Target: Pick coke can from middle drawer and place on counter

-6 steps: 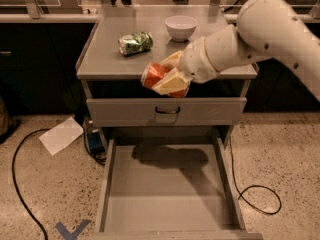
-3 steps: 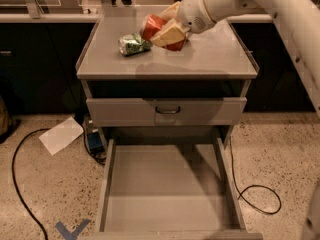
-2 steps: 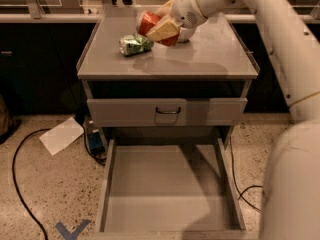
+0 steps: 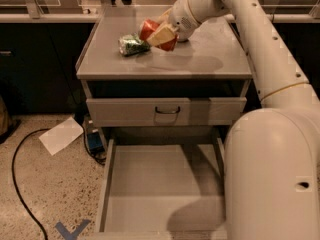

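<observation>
My gripper [image 4: 159, 33] is shut on the red coke can [image 4: 149, 30] and holds it tilted just above the grey counter [image 4: 195, 59], toward its back middle. The can sits right beside a green-and-white patterned can [image 4: 132, 44] that lies on the counter to its left. The middle drawer [image 4: 160, 184] is pulled fully out below, its flat grey floor bare. My white arm reaches in from the right and fills the lower right of the view.
A closed grey drawer front with a dark handle [image 4: 167, 110] sits above the open drawer. A white sheet of paper [image 4: 61, 135], a blue object [image 4: 93, 140] and a black cable [image 4: 20, 184] lie on the speckled floor at the left.
The gripper carried the coke can from the counter's front edge back over the counter and slightly left, close to the green-and-white can.
</observation>
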You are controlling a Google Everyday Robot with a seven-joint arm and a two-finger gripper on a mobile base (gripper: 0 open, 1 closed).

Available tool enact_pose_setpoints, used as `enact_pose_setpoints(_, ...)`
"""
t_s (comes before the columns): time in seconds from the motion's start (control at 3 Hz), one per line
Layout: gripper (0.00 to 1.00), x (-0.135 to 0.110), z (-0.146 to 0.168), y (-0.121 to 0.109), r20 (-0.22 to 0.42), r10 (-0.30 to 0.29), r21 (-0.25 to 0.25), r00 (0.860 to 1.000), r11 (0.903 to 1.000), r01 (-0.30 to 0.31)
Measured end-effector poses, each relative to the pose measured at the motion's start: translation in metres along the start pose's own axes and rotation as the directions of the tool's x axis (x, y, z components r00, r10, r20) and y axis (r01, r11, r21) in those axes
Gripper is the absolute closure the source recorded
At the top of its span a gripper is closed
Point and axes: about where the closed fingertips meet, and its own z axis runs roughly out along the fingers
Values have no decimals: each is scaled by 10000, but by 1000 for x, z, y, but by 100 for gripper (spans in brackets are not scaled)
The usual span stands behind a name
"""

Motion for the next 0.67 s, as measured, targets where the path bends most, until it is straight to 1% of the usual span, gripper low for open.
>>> enact_pose_setpoints(0.33,100,26,15,3,-317,478,-308,9984,9983,-488)
enact_pose_setpoints(0.67,100,52,29,15,-581,886,-692,9944,9933,-926)
